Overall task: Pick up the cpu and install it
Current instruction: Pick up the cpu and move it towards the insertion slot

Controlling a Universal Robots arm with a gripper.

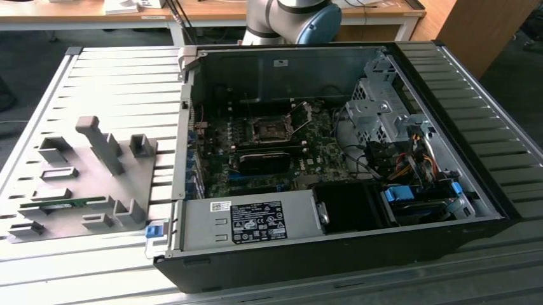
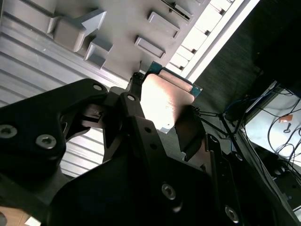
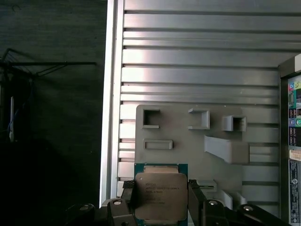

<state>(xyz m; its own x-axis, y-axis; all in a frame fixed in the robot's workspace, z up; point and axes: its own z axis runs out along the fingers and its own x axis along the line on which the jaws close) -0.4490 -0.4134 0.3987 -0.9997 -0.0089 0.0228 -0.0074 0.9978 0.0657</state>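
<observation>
First wrist view gives us the cpu (image 3: 161,195) clamped by two opposite edges in the down-pointing pincer (image 3: 162,202). It is square, with its silvery lid facing the camera and its green edge outermost. We see it held over the grey fixture plate (image 3: 188,136) on the slatted surface (image 3: 197,61), at the exterior view's left of the computer case (image 1: 339,159).

A robotics lab or workshop: open computer case (image 1: 339,260) on a slatted metal workbench (image 1: 119,76), wooden desks (image 1: 76,19) behind.

Pincer (image 3: 162,207) tight on the cpu (image 3: 161,190)
</observation>
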